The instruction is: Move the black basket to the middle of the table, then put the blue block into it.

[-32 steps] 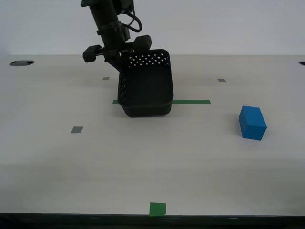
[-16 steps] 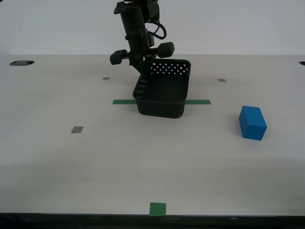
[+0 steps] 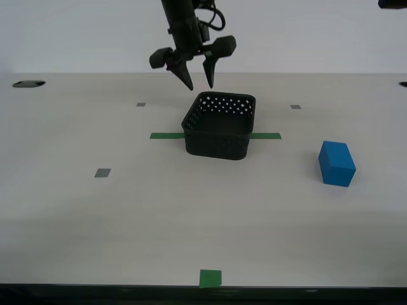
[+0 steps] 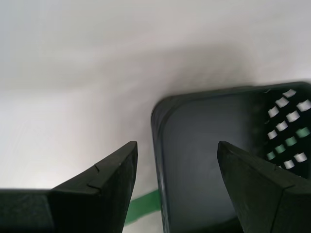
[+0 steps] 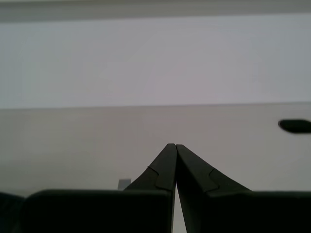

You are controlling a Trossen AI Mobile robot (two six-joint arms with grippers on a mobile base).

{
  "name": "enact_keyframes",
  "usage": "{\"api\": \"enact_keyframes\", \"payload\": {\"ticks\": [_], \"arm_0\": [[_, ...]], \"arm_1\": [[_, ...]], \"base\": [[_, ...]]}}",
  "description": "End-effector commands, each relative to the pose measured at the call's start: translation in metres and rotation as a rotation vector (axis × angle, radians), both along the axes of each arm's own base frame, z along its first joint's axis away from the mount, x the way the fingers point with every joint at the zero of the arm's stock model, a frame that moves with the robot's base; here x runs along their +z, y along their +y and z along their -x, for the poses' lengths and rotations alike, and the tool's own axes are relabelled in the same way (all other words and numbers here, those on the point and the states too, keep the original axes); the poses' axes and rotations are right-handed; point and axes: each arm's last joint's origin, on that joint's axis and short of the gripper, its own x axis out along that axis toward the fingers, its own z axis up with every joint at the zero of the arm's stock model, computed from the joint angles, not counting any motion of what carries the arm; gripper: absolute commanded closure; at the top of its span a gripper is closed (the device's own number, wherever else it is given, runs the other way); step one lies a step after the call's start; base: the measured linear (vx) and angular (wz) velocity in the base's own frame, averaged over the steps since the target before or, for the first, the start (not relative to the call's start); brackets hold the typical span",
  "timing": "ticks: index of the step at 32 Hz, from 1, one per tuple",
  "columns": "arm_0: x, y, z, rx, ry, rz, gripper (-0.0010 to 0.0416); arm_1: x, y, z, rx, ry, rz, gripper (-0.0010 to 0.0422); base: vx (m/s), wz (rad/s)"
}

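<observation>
The black basket (image 3: pixel 219 127) stands upright on the table (image 3: pixel 191 222), over the green tape strip near the middle. My second gripper (image 3: pixel 200 86) is open and empty, hovering just above the basket's far rim on the exterior view's left. In the second wrist view the basket's corner (image 4: pixel 204 160) lies below my second gripper (image 4: pixel 177 145), apart from both fingers. The blue block (image 3: pixel 336 163) sits on the table at the exterior view's right, well away from the basket. My first gripper (image 5: pixel 175 145) is shut and empty, facing bare tabletop and wall.
A green tape strip (image 3: pixel 166 135) runs under the basket. A green square (image 3: pixel 210 278) marks the near edge. Small grey tape squares (image 3: pixel 102 172) dot the table. A dark hole (image 3: pixel 28 83) sits at the far corner on the exterior view's left. A dark arm part (image 3: pixel 393 4) shows at top right.
My second gripper carried the tilted basket toward the exterior view's right, set it flat on the green strip, let go, opened and rose above it. The blue block has not moved.
</observation>
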Motion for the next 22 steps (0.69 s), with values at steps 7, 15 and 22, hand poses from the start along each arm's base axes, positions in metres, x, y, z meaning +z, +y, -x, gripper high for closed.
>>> {"api": "enact_keyframes", "payload": {"ticks": [7, 15, 22], "arm_0": [[0.008, 0.007, 0.012, 0.099, 0.399, -0.246, 0.0406], [0.007, 0.020, 0.032, 0.285, 0.709, -0.441, 0.0402], [-0.021, 0.043, 0.032, 0.336, 0.820, -0.368, 0.0283]], "arm_1": [[0.081, 0.028, 0.009, -0.028, -0.311, -0.230, 0.0272], [0.093, 0.037, 0.008, -0.048, -0.395, -0.350, 0.0368], [0.094, 0.057, -0.002, -0.031, -0.417, -0.430, 0.0406]], "base": [[0.000, 0.000], [0.000, 0.000], [0.000, 0.000]]}}
